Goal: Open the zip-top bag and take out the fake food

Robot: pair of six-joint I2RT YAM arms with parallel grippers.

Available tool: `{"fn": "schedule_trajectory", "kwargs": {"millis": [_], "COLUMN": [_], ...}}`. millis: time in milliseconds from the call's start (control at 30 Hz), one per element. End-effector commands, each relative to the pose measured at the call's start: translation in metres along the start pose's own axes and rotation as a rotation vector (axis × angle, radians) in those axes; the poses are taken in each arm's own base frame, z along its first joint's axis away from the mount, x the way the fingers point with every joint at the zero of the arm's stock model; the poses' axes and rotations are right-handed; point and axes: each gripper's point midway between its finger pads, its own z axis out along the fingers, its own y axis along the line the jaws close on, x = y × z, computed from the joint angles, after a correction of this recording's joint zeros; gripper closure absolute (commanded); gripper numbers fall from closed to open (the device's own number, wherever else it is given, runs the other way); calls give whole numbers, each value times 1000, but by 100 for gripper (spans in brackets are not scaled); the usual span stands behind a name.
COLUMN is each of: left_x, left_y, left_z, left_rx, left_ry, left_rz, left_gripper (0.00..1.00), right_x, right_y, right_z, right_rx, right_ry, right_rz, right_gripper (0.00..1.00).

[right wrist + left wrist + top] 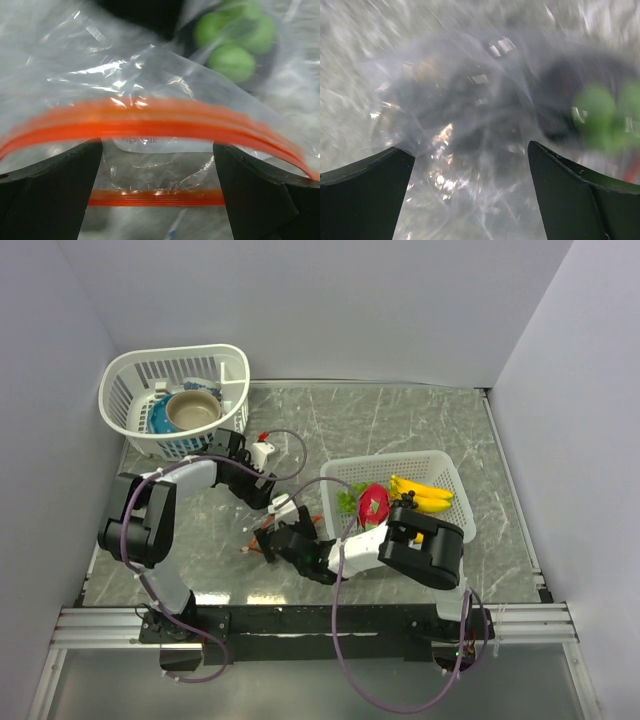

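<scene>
The clear zip-top bag (pixel 262 532) lies on the table between both grippers. In the right wrist view its orange-red zip strip (pixel 150 120) arches across my fingertips and the other strip (pixel 155 197) runs between them, so the mouth gapes. My right gripper (pixel 157 150) (pixel 273 543) is open at the mouth. My left gripper (pixel 466 160) (pixel 256 496) is open over the bag's plastic (pixel 470 125). A bright green bumpy cluster (pixel 235 42) (pixel 602 117) shows through the plastic. The yellow banana bunch (pixel 425 495) and the pink-red dragon fruit (pixel 375 505) lie in the white basket (pixel 440 462).
A second white mesh basket (pixel 175 365) stands at the back left with a tan bowl (pixel 192 410) and a blue item (pixel 160 420). The right arm's body (pixel 425 550) lies across the near rim of the right basket. Grey walls close in the table.
</scene>
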Motion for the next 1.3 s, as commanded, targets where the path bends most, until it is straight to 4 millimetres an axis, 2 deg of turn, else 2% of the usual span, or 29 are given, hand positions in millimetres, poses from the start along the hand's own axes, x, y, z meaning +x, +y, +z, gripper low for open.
{"fn": "schedule_trajectory", "kwargs": {"millis": [0, 33, 167, 267, 367, 433, 533, 600, 633, 733, 833, 867, 933, 1067, 1233, 1267], "left_x": [46, 58, 87, 100, 104, 104, 101, 99, 100, 103, 105, 107, 107, 106, 90, 77], "left_y": [-29, -35, -42, -47, -48, -45, -47, -49, -52, -57, -60, -62, -63, -61, -46, -38], "left_z": [-15, -18, -19, -23, -24, -25, -26, -28, -29, -35, -41, -44, -48, -55, -56, -58], "left_rx": [116, 146, 186, 214, 219, 202, 209, 217, 231, 253, 263, 265, 268, 254, 174, 136], "left_ry": [172, 221, 304, 351, 362, 365, 353, 345, 347, 359, 359, 363, 366, 374, 337, 304], "left_rz": [20, 33, 65, 99, 114, 114, 114, 113, 109, 118, 139, 141, 153, 172, 162, 153], "left_gripper": [1, 1, 1, 1, 1, 1, 1, 1, 1, 1, 1, 1, 1, 1, 1, 1], "right_x": [-31, -35, -45, -53, -65, -78, -83, -87, -81, -82, -77, -83, -79, -82, -84, -79], "right_y": [-36, -33, -33, -23, -8, 0, 9, 5, 2, -7, -4, -2, -4, -10, -15, -14], "right_z": [4, 5, 13, 18, 15, 6, -9, -14, -12, -3, 12, 16, 23, 29, 25, 22], "right_rx": [110, 90, 57, 21, -49, -87, -130, -114, -99, -32, -7, -7, 9, 5, -7, -17], "right_ry": [-42, -49, -62, -71, -94, -125, -147, -160, -147, -150, -141, -151, -141, -163, -172, -159], "right_rz": [29, 36, 28, 14, 10, 19, 11, 12, 5, -13, -48, -43, -57, -48, -23, -26], "right_gripper": [0, 0, 0, 0, 0, 0, 0, 0, 0, 0, 0, 0, 0, 0, 0, 0]}}
